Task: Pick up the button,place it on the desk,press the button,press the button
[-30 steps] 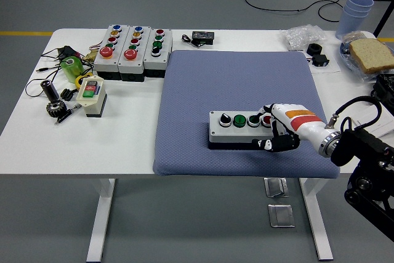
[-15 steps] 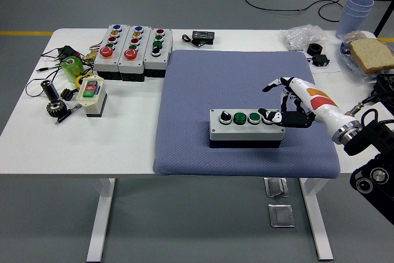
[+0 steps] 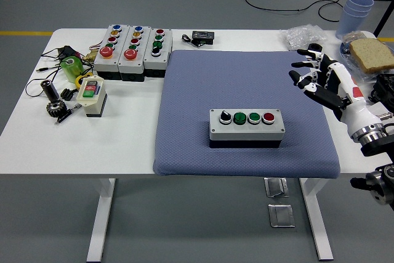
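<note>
A grey button box lies on the blue mat, near its front edge. Its top carries a black selector knob, two green buttons and a red button at the right end. My right hand is raised above the mat's right edge, well clear of the box, up and to its right. Its fingers are spread and hold nothing. No left arm shows.
Three more button boxes stand at the back left, with a small cream switch box, a green object and tools beside them. A black device lies behind the mat. Plastic cups, bread and a bag crowd the back right.
My right hand has left the box's right end, lifting up and back to the right, and its fingers have spread. The button box stays where it was.
</note>
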`<state>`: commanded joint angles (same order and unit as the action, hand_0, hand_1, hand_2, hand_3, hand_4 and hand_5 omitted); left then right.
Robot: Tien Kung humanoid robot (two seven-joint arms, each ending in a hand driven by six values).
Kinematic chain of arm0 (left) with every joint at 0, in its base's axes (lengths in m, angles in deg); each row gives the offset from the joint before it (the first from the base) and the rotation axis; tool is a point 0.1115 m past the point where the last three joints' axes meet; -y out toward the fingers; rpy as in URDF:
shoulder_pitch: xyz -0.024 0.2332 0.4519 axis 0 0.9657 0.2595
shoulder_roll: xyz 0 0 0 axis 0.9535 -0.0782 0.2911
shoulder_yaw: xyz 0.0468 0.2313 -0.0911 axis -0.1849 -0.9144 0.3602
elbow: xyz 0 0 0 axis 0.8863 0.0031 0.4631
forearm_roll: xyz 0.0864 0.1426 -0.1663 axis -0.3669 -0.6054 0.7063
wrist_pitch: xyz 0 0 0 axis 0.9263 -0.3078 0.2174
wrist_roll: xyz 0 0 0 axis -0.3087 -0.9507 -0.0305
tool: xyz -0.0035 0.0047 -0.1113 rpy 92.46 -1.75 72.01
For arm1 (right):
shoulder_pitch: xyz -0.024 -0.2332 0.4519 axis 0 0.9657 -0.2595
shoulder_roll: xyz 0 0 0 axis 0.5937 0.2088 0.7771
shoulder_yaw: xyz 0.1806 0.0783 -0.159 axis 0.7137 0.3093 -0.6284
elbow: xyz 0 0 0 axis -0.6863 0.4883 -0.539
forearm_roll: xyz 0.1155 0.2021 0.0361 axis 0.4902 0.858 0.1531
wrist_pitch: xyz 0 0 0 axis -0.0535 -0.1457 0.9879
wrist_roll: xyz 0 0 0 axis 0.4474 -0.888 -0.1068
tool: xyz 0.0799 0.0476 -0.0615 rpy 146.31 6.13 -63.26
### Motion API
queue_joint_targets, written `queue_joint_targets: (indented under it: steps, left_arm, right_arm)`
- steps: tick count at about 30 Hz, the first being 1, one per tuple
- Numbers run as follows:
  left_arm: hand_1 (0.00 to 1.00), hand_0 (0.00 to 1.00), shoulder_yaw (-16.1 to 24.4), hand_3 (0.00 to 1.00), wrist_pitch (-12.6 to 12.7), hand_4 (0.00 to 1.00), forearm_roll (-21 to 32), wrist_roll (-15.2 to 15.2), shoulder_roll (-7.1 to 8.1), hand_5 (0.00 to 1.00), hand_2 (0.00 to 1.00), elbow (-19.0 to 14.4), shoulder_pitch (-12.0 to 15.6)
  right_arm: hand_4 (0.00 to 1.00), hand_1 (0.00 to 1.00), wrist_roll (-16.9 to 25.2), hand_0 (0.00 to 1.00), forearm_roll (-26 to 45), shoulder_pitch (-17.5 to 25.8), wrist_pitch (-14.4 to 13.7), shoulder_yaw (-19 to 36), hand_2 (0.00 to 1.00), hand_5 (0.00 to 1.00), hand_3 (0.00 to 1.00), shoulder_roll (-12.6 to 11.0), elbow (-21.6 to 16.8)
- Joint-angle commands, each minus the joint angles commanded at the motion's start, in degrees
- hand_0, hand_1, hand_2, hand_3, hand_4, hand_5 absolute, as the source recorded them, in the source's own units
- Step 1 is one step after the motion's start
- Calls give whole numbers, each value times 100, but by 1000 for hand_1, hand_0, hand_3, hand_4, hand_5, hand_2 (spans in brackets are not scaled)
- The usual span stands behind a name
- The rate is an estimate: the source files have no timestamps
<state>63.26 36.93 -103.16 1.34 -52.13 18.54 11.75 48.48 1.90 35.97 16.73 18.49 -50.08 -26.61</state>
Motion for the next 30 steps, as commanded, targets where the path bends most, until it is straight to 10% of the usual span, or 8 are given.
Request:
queue_joint_targets:
  steps: [15,30]
  left_arm:
    - [646,651,-14,545,8,310,54,8,9,846,642,0,-61]
    - [646,651,-21,546,14,310,47,16,5,846,642,0,-75]
  right_arm:
    - [818,738,174,774,3446,344,-43,345,803,434,752,217,393]
    - [788,716,66,756,3432,477,137,387,759,418,721,265,589]
